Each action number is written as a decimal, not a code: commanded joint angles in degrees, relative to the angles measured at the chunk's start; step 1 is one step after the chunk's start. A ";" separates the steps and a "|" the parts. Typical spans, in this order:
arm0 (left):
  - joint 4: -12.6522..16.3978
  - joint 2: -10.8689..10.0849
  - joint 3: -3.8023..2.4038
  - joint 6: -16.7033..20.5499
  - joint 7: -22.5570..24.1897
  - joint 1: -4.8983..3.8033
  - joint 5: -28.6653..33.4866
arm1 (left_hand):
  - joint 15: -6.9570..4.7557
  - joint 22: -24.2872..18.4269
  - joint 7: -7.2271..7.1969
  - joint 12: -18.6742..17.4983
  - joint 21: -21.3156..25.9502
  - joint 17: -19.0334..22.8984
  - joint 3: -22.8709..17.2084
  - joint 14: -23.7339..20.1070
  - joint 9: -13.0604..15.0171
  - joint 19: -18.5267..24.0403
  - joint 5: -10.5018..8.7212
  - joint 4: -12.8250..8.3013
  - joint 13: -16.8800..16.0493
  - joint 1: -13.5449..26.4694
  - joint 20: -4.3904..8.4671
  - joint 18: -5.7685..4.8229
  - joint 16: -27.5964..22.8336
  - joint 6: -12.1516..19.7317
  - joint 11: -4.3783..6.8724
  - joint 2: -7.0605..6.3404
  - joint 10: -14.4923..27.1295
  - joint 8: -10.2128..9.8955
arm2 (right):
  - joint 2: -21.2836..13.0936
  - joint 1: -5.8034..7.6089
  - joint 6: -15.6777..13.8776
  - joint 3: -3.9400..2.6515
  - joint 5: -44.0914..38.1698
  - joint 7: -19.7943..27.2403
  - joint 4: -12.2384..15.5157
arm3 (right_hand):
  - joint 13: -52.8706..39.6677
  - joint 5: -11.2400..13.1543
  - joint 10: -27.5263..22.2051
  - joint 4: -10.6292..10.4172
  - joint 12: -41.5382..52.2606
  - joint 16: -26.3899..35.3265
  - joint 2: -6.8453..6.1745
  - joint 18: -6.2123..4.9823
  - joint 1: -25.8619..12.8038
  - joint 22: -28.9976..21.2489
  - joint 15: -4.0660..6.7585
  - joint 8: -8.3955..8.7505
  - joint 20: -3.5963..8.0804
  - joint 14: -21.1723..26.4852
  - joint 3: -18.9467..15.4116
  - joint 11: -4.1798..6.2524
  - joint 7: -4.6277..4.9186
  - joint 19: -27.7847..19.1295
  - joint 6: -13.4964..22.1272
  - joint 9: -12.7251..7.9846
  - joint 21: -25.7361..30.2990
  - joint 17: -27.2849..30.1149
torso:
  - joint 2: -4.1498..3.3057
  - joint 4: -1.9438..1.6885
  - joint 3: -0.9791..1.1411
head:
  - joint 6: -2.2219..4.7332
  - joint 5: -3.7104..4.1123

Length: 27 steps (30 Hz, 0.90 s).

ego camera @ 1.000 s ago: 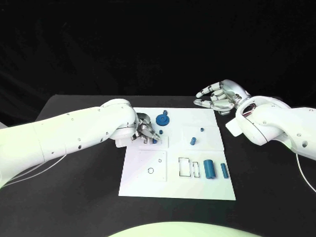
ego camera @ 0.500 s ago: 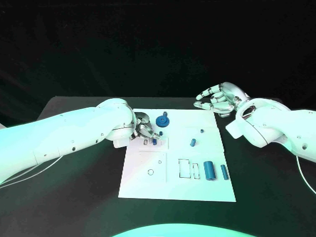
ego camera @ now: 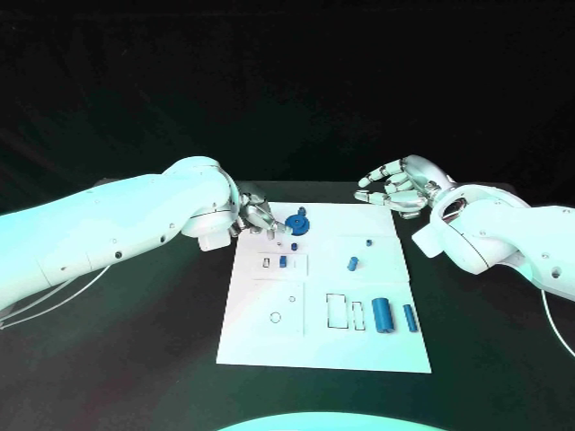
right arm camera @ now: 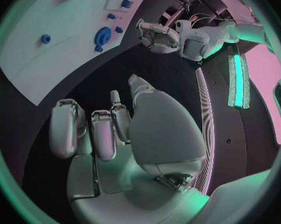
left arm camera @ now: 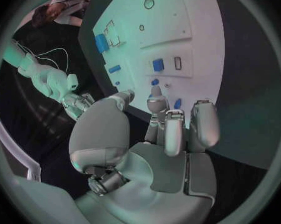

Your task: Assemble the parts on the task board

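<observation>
We see the left hand (ego camera: 258, 218) lifted off the board (ego camera: 269, 337) since a second ago, now at its upper left edge, fingers spread and empty. The small part (ego camera: 282, 262) sits in its recess. The right hand (ego camera: 393, 185) hovers, loosely curled, empty, at the upper right corner.

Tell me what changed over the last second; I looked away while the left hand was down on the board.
The left hand lifted off the small blue part in the recessed panel and drew back toward the task board's far left corner, its fingers now apart and holding nothing. That part stays on the board. The right hand kept hovering beyond the far right corner, and the other blue pieces did not move.
</observation>
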State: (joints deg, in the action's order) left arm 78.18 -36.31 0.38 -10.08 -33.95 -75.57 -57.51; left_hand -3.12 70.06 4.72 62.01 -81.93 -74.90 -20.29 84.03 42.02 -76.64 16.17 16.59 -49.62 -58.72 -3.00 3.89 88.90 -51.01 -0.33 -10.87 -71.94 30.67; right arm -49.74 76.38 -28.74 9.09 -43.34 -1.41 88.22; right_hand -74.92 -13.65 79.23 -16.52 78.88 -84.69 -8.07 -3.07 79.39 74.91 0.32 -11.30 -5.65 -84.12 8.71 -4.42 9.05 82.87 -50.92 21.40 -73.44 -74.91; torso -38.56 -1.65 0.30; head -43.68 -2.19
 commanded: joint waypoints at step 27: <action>-21.64 9.42 0.19 -8.06 3.63 -1.92 -1.15 | 1.98 -5.21 2.03 -4.46 2.93 -8.10 1.58 3.41 -3.23 3.82 0.42 0.25 6.78 -4.48 -1.88 1.53 -2.24 3.22 -2.03 1.86 6.03 -3.92 | 0.20 -0.04 0.80 -0.02 -0.46 0.33 0.04 | -4.39 -0.17 -0.09 0.13 -0.08 0.31 -0.38 -0.87 -0.30 1.81 -0.01 -0.37 0.12 -2.81 0.14 0.27 -0.07 0.15 0.39 0.10 0.25 -2.92 | -1.45 0.50 -0.53 | 1.02 -0.58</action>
State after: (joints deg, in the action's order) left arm 57.07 -27.31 0.58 -14.94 -31.12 -77.54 -58.38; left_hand -1.51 64.85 6.72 57.24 -79.38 -74.94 -19.04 83.84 38.86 -72.78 16.65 16.92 -42.83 -63.23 -4.61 4.80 86.78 -47.46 -2.35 -9.58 -66.24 26.49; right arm -49.62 76.36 -28.72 9.07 -43.37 -1.44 88.23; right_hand -74.91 -13.65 79.23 -16.52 78.88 -84.70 -8.07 -3.07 79.39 74.95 0.32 -11.30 -5.65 -84.12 8.71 -4.42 9.05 82.87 -50.92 21.45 -73.45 -74.95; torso -39.79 -1.34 -0.19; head -42.70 -2.55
